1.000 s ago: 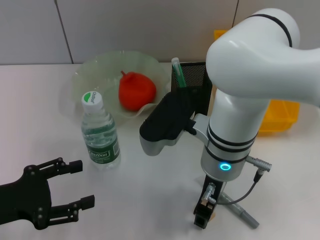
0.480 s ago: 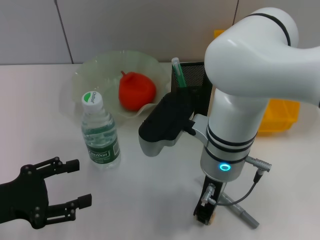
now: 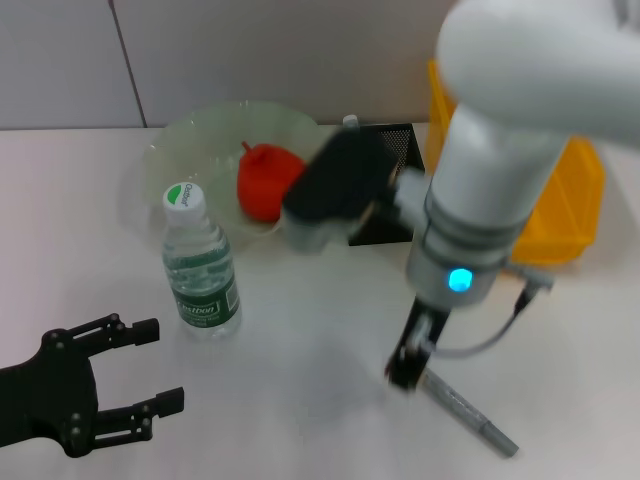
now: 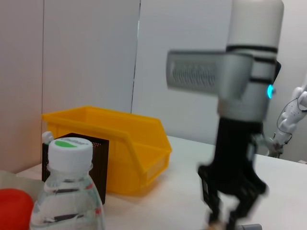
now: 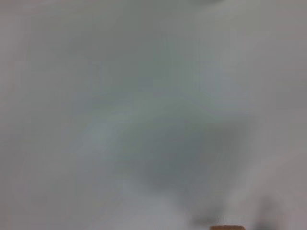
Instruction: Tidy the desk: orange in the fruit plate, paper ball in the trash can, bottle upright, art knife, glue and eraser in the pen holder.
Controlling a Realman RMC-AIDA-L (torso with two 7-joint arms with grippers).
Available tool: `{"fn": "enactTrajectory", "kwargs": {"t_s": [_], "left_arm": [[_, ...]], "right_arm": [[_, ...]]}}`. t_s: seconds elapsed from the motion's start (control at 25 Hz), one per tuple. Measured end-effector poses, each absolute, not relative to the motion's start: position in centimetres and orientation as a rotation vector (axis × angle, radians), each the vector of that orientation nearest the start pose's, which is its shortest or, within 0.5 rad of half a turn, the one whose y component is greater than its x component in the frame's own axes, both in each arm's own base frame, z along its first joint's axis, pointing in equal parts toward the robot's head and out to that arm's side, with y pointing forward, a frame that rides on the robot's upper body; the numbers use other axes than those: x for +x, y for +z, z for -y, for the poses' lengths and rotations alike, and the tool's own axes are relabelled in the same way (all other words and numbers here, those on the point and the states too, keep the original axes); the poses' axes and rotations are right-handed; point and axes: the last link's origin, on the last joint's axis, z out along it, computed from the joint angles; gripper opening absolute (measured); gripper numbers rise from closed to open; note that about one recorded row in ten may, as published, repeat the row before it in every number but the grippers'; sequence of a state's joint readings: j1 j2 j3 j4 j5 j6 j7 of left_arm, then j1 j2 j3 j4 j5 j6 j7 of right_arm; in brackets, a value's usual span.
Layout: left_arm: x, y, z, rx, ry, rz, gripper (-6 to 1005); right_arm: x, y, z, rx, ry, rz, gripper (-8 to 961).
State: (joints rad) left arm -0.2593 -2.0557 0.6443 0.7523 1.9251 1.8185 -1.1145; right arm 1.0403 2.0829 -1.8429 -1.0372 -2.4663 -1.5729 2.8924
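Observation:
My right gripper (image 3: 404, 372) hangs just above the desk (image 3: 300, 400), beside the far end of the grey glue (image 3: 468, 412), which lies flat. A tan sliver, the eraser (image 5: 225, 226), shows at its fingertips, also seen from the left wrist as the eraser (image 4: 214, 224) in the right gripper (image 4: 229, 218). The bottle (image 3: 200, 265) stands upright. The orange (image 3: 268, 180) lies in the fruit plate (image 3: 170, 150). The art knife (image 3: 349, 121) pokes out of the pen holder (image 3: 398, 140), which the right arm largely hides. My left gripper (image 3: 160, 365) rests open at the near left. The paper ball is out of view.
The yellow trash can (image 3: 572, 220) stands at the back right behind the right arm, right of the pen holder. The bottle (image 4: 67, 191) fills the near part of the left wrist view, with the trash can (image 4: 120, 143) behind it.
My right arm has lifted and swung back from the near edge, and its gripper has risen off the desk beside the glue. The tan eraser no longer lies there. The left arm has held still.

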Motion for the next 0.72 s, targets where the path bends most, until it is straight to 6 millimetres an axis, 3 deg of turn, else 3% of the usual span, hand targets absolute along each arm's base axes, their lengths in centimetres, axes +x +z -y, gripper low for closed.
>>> {"fn": "enactTrajectory", "kwargs": {"t_s": [0.12,0.16,0.36,0.72], "left_arm": [[-31.2,3.6,-24.3,-2.685,-0.789,0.400,812],[-31.2,3.6,-24.3,-2.685,-0.789,0.396,812],[-31.1,3.3,-24.3,-2.686,-0.799,0.399,813],[-31.1,3.2,-24.3,-2.682,-0.801,0.409,812]], "right_arm": [[7.7,-6.3,-36.3,-2.624,-0.848,-0.708,254],[7.0,-4.5,-37.8,-2.583,-0.743,-0.702,256],[6.2,-2.0,-40.8,-2.532,-0.518,-0.694,264],[7.2,-1.8,-43.7,-2.404,-0.423,-0.633,279]]}}
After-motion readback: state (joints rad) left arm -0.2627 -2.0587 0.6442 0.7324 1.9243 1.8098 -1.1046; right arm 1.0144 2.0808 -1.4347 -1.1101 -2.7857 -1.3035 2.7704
